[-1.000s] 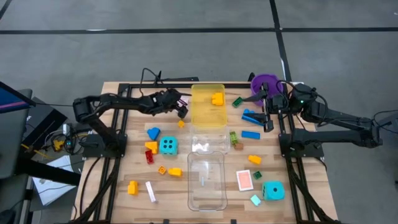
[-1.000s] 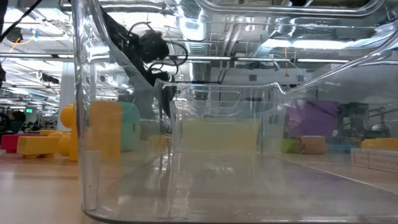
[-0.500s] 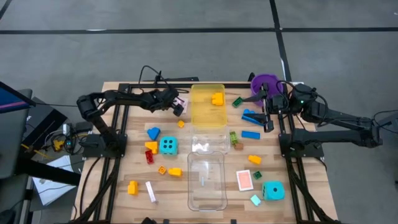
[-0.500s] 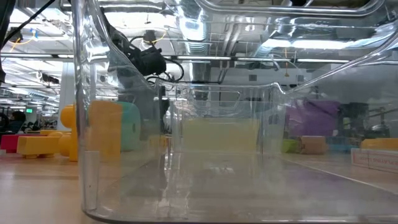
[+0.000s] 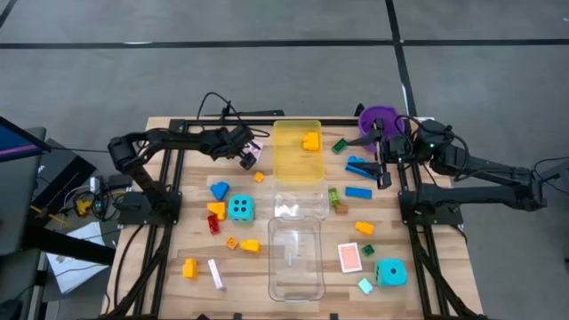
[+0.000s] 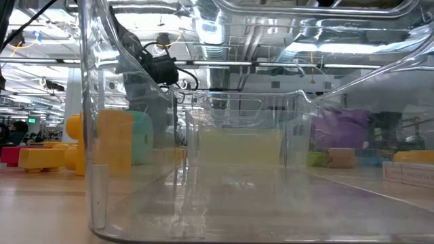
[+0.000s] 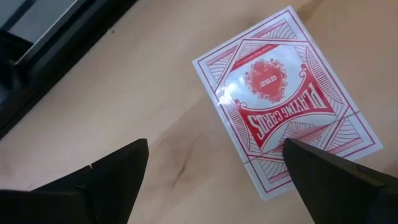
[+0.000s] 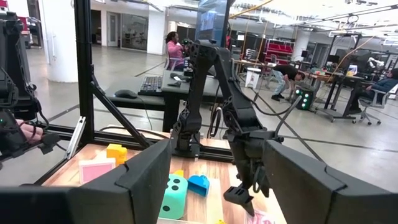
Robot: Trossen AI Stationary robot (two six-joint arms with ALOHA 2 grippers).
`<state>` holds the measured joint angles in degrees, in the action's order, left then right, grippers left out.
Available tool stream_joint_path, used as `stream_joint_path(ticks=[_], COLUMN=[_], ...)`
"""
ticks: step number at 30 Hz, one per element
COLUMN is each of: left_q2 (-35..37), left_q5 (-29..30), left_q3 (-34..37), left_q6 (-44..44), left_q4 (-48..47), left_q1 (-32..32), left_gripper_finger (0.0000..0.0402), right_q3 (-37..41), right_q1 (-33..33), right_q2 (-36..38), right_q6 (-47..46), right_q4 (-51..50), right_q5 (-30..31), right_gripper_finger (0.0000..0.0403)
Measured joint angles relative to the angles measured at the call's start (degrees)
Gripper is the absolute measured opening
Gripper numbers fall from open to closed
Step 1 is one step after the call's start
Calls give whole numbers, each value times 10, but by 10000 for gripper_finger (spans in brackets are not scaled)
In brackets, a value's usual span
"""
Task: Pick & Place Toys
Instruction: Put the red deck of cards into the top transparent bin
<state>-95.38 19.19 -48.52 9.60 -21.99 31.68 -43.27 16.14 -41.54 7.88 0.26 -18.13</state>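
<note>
1. Picking up the card (image 7: pixel 287 117) box is the step we judge to be in hand: the left tool (image 5: pixel 246 151) hangs over it at the far left of the counter (image 5: pixel 284 267), just left of the yellow tray (image 5: pixel 297 160).
2. Its jaws stand wide apart and empty; in the left wrist view the card box lies flat on the bare wood between and ahead of the two dark fingers (image 7: pixel 106 177).
3. We think the flat card box gives the jaws sides to bite on, so one finger should come down at an edge and the other press in slowly to grip and lift it.
4. The card box is glossy and rectangular, with a red-and-white printed back; it will likely slide on the smooth wood.
5. The right tool (image 5: pixel 382 160) waits by the purple bucket (image 5: pixel 380 116), jaws partly apart, holding nothing we can see.
6. Other toys lie scattered: hard plastic bricks, a blue brick (image 5: pixel 358 192) among them, two boxy cyan dice (image 5: pixel 240 208), and a second card (image 5: pixel 350 257) box near the clear tray (image 5: pixel 294 258).
</note>
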Motion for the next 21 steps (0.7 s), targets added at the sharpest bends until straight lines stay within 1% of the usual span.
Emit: stream_joint_path(ticks=[5, 10, 15, 18, 21], left_q2=[9, 47, 123, 133, 126], left_q5=[2, 3, 4, 3, -17], left_q3=[0, 5, 3, 5, 4], left_q6=[-4, 2, 34, 37, 42], left_q4=[-56, -81, -44, -44, -27], left_q1=[-10, -10, -10, -11, -11], left_gripper_finger=[369, 369, 369, 369, 369], right_q3=[0, 0, 0, 0, 0], right_q1=[0, 0, 0, 0, 0], right_q2=[0, 0, 0, 0, 0], right_q6=[0, 0, 0, 0, 0], right_q4=[-2, -2, -2, -2, -2], right_q5=[0, 0, 0, 0, 0], right_gripper_finger=[249, 249, 249, 249, 249])
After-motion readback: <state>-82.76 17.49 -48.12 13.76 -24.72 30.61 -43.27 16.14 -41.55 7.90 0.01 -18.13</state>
